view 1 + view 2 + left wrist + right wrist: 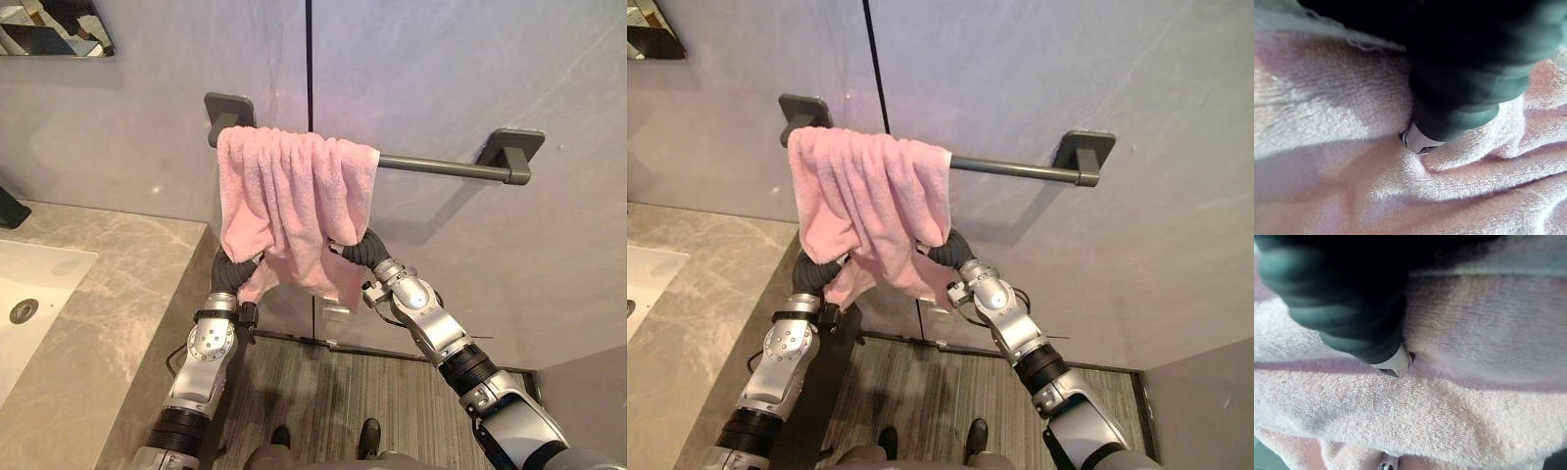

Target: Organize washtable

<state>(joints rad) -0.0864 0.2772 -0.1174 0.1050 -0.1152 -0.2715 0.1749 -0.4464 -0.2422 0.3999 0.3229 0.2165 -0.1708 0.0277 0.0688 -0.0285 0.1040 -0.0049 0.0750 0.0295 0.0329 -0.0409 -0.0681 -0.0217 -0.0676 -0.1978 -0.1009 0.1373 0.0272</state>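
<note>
A pink towel (289, 211) hangs bunched over the left end of a dark grey towel bar (441, 167) on the grey wall. Both arms reach up under its hanging folds. My left hand (1469, 93) goes in beneath the towel's lower left part, and only its dark ribbed cover (233, 272) shows outside the cloth. My right hand (1347, 318) goes in under the lower right part, its ribbed cover (364, 251) at the towel's edge. The pink terry cloth (1449, 396) lies right against both hands, and their fingers are buried in it.
A grey marble counter (108, 323) with a white sink (29, 294) lies at the left. A dark tap (12, 210) stands at its back edge. A mirror corner (54, 27) is at the upper left. The right half of the bar is bare. Striped floor (333, 392) lies below.
</note>
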